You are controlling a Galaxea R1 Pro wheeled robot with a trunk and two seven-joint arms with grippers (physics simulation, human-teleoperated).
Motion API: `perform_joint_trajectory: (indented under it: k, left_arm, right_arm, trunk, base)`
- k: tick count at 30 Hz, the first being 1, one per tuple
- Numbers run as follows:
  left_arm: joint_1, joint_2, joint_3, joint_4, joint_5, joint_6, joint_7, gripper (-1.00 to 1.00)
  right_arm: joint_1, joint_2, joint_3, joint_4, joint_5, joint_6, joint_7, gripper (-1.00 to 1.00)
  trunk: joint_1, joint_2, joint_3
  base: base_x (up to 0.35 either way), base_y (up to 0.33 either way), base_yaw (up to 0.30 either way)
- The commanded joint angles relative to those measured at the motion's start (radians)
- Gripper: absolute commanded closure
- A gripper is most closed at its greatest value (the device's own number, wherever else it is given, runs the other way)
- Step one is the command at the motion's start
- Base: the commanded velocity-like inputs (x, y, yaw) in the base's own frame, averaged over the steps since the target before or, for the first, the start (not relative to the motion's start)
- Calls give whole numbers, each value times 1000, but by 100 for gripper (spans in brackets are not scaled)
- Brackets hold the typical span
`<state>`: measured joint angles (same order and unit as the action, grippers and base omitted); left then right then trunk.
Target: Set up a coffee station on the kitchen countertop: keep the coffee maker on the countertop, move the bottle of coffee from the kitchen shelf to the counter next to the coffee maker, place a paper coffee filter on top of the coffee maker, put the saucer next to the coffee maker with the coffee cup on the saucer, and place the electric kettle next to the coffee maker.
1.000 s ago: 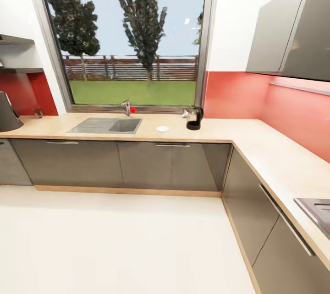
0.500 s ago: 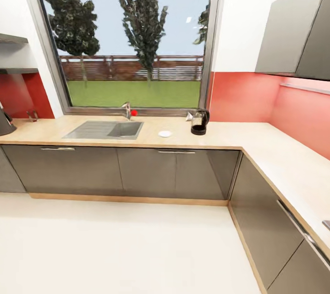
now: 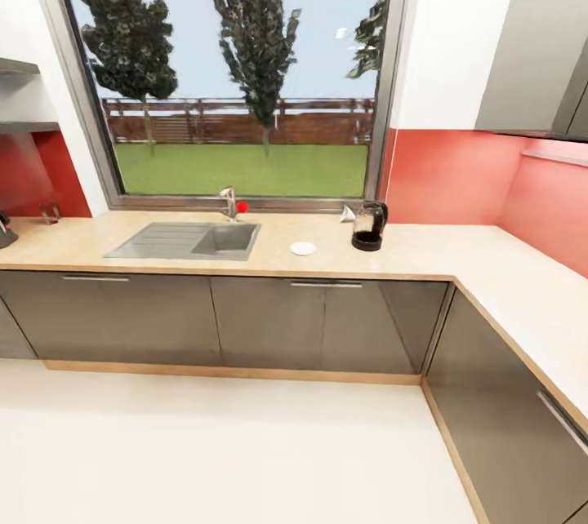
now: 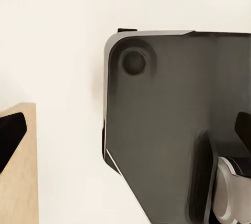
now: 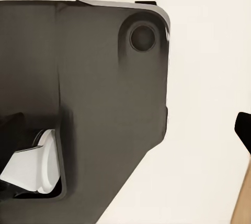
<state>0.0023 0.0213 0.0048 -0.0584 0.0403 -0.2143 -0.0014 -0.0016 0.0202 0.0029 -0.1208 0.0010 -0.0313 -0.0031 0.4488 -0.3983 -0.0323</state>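
**A:** Two of the task's things stand on the far table (image 3: 425, 245) under the window: the electric kettle (image 3: 368, 226), dark with a clear body, just right of the window frame; and a small white disc, which I take for the saucer (image 3: 303, 248), between the kettle and the sink (image 3: 189, 240). At the far left edge a sliver of a dark appliance (image 3: 5, 232) pokes in; possibly the coffee maker, though too little shows to be sure.

**B:** And the pincers?

**A:** Both are set wide open; both wrist views look down on the robot's dark base (image 4: 172, 124) over pale floor (image 5: 209, 77), and black fingertips show far apart at the side edges of each. Nothing appears to be carried.

**B:** So what step is this?

**A:** Driving up, by my judgement; the robot stands well back on open floor, facing the table, and no item has been set in place yet.

**B:** How to do it well?

**A:** Roll in square to the stretch between saucer and kettle; stop short of the cabinet fronts (image 3: 269, 320) so the base does not strike them; raise an arm only once the kettle's handle side is plainly seen; keep the head aimed at the table so both things stay in sight.
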Motion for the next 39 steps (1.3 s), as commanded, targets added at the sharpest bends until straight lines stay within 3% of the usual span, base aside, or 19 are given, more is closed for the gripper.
perform_joint_trajectory:
  k: [1, 25, 39]
  left_arm:
    - [0, 0, 0, -1, 4, -2, 0, -100]
    - [0, -1, 0, -1, 4, -2, 0, -100]
    - [0, -1, 0, -2, 4, -2, 0, -100]
  right_arm:
    - [0, 0, 0, 0, 0, -2, 0, -100]
    - [0, 0, -2, -3, -1, -2, 0, -100]
    - [0, 0, -3, -3, -1, -2, 0, -100]
  trunk:
    - [1, -2, -2]
    - [1, -2, -2]
    - [1, -2, -2]
  base:
    - [329, 168, 0]
    - [311, 197, -2]
    - [240, 262, -119]
